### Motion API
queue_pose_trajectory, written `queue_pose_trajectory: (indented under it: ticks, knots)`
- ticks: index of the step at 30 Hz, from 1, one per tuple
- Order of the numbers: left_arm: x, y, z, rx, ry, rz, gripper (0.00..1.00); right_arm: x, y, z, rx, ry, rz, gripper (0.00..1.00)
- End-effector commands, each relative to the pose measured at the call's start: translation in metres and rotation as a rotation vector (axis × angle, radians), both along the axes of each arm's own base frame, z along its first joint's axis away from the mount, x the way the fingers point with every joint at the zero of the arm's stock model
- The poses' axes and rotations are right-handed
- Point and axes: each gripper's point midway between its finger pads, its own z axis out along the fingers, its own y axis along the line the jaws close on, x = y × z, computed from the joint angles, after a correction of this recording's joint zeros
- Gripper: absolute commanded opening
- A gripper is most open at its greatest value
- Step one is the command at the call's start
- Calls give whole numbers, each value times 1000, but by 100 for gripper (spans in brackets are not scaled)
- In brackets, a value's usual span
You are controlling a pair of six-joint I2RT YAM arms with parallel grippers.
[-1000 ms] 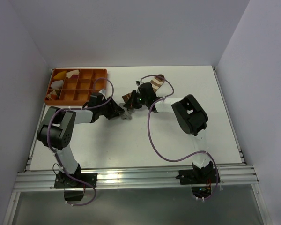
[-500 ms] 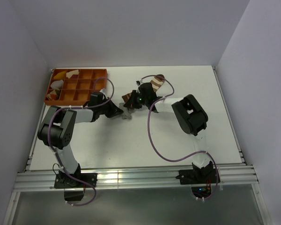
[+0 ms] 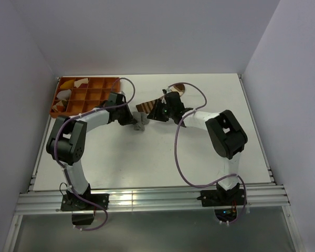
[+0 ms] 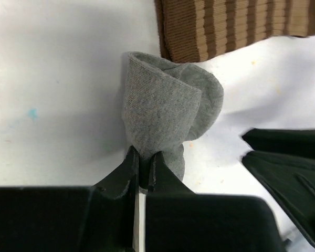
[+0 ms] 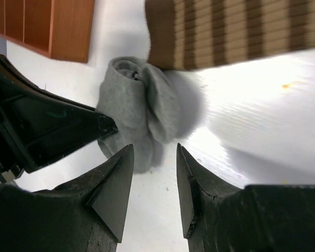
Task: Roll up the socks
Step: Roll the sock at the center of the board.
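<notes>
Left wrist view: grey sock (image 4: 168, 110) bunched into a loose, half-made roll on the tabletop (image 4: 52, 79). Pinched at its near edge by the left gripper (image 4: 143, 157), jaws pressed together on a thin fold of fabric. Likely held this way to anchor the roll and keep the curl from springing open.

Just beyond the roll, flat on the white surface: brown striped sock (image 4: 236, 23), cuff end touching the grey bundle or very nearly so; which of the two, hard to tell. Not rolled, not gripped by either arm. Kept close presumably so both can be wound together.

From the right wrist: right gripper (image 5: 155, 152) with jaws spread apart and nothing between them, hovering just short of the grey roll, opposite the left arm's fingers. Seemingly placed to take a fresh hold on the free side while the other arm pins the fabric.

Orange tray (image 3: 94, 79) at the far left corner, well apart from the socks, playing no part here.

Judging by the slack shape, rolling barely begun; main risk, the bundle unfurling once the pinch lets go.
</notes>
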Motion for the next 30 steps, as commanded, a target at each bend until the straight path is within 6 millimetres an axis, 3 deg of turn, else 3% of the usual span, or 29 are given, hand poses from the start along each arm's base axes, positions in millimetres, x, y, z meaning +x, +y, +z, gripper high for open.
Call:
queue_pose_trajectory:
  ticks: [1, 4, 5, 7, 10, 14, 21, 30]
  knots:
    - [-10, 22, -18, 252, 73, -30, 0, 9, -18, 15, -14, -46, -70, 45]
    - [-1, 10, -7, 337, 81, -86, 0, 10, -19, 10, -5, -27, -73, 45]
    - [-3, 12, -16, 395, 102, -103, 0, 11, -19, 10, 0, -24, -74, 45]
    - [5, 10, -12, 442, 95, -102, 0, 10, -18, 11, 17, -29, -77, 45]
    - [-2, 12, -22, 532, 141, -122, 0, 8, -15, 12, 52, -35, -71, 45]
    - [-7, 1, -21, 550, 128, -172, 0, 10, -7, 18, 110, -43, -65, 45]
    - [-20, -6, -27, 561, 130, -222, 0, 30, 6, 30, 155, -55, -86, 45]
    - [-16, -13, -25, 543, 120, -220, 0, 44, 28, 20, 175, -13, -66, 53]
